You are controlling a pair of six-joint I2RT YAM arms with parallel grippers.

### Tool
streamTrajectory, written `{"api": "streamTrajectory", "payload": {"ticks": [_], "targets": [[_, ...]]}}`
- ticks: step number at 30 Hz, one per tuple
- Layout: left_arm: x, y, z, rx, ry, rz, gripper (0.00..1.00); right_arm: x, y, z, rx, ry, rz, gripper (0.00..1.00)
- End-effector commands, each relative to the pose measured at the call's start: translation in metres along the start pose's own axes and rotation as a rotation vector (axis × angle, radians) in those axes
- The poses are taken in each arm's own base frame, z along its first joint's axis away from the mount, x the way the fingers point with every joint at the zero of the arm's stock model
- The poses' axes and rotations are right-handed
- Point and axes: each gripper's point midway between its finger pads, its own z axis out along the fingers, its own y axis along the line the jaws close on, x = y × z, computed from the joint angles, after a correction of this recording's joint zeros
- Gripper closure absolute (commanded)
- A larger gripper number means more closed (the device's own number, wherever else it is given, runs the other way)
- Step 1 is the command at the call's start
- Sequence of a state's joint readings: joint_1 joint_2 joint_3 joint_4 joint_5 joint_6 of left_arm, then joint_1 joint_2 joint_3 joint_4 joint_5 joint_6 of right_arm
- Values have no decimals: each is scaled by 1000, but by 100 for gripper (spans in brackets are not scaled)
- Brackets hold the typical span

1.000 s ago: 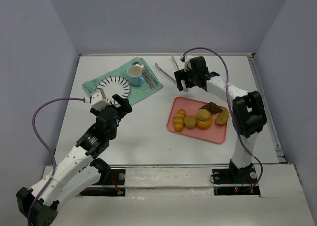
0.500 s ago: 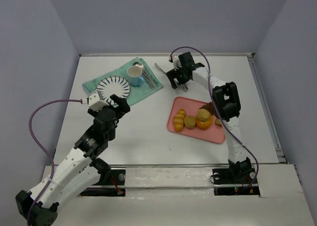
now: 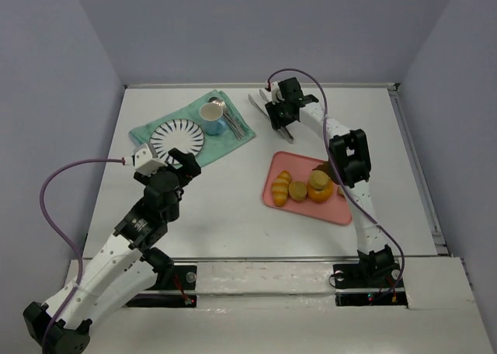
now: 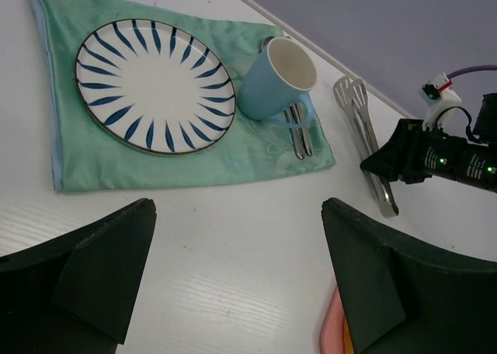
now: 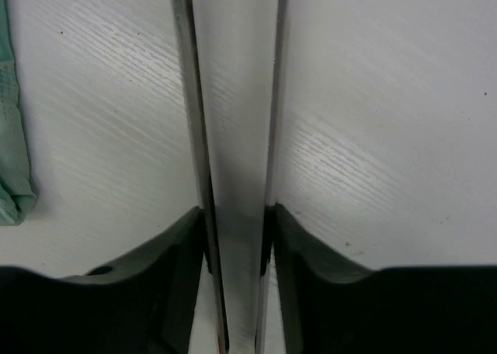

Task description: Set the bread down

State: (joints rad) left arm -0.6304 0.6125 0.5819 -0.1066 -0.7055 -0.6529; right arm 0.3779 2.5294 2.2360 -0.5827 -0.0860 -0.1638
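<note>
right gripper (image 5: 235, 237) at far centre, jaws pinching the tongs (image 5: 233, 98), pads on both arms. left gripper (image 4: 237, 241) jaws spread wide, holding nothing. bread (image 3: 280, 188) sits on pink tray (image 3: 342, 212), near right.

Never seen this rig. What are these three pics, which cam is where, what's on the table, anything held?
A left arm and a right arm are bolted at the near edge of a table. The overhead picture looks down from behind them. The other two come from a camera on each wrist. The left tool hangs open and empty near a green cloth, which carries a striped plate, a blue cup and cutlery. The right tool is closed on metal tongs at the far side. A pink tray holds the bread, untouched.
</note>
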Motion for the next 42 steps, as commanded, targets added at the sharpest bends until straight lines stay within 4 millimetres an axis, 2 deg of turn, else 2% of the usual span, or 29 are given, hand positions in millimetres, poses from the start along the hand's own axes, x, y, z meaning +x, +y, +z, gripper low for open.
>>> {"api": "streamTrajectory", "payload": {"ticks": [1, 6, 7, 8, 10, 11, 12, 14, 15, 16, 18, 19, 22, 23, 25, 26, 28, 29, 32, 33, 34, 35, 38, 42], "targets": [[-17, 9, -2, -47, -69, -44, 1, 23, -5, 11, 13, 70, 53, 66], [-20, 8, -3, -45, -71, -45, 1, -6, -19, -15, 100, 1, 89, 90], [-23, 5, -3, -41, -74, -50, 1, -11, -26, -22, 147, -12, 103, 93], [-26, 3, -4, -33, -78, -51, 1, -24, -28, -38, 161, -49, 124, 93], [-32, -1, -4, -28, -87, -56, 1, -38, -28, -59, 172, -99, 145, 93], [-35, -5, -4, -17, -97, -57, 1, -67, -29, -93, 176, -199, 154, 93], [-38, -7, -4, -10, -104, -61, 1, -54, -25, -97, 169, -183, 165, 93], [-42, -13, -3, 10, -111, -59, 1, -59, -20, -126, 157, -233, 209, 93], [-45, -18, -2, 29, -119, -53, 1, -78, -16, -168, 151, -318, 233, 93], [-44, -19, -1, 29, -118, -48, 1, -51, -11, -168, 145, -281, 247, 93], [-49, -27, 1, 55, -139, -53, 1, -33, -4, -191, 135, -281, 277, 93], [-47, -28, 3, 57, -138, -47, 1, -11, 3, -212, 125, -275, 305, 93], [-46, -38, 7, 91, -136, -25, 1, 24, 17, -241, 100, -272, 400, 91], [-46, -42, 7, 108, -132, -22, 1, 49, 25, -258, 90, -258, 417, 90], [-43, -44, 8, 119, -123, -5, 1, 69, 32, -276, 78, -258, 452, 88], [-39, -44, 9, 119, -111, 5, 1, 85, 45, -293, 31, -252, 456, 85], [-35, -43, 11, 119, -102, 10, 1, 100, 55, -310, 8, -238, 482, 80], [-32, -42, 12, 119, -97, 12, 1, 113, 62, -325, -11, -228, 488, 77], [-29, -42, 12, 122, -91, 10, 1, 129, 69, -349, -19, -210, 516, 72], [-29, -42, 12, 126, -89, 11, 1, 137, 71, -365, -16, -203, 526, 71], [-29, -43, 11, 133, -87, 3, 1, 149, 74, -371, -17, -159, 533, 65], [-29, -43, 10, 131, -89, 2, 1, 153, 75, -377, -14, -151, 536, 63], [-29, -42, 9, 140, -91, -15, 1, 165, 78, -389, -12, -122, 543, 55], [-30, -40, 6, 143, -95, -22, 1, 179, 78, -384, 3, -82, 546, 51]]}}
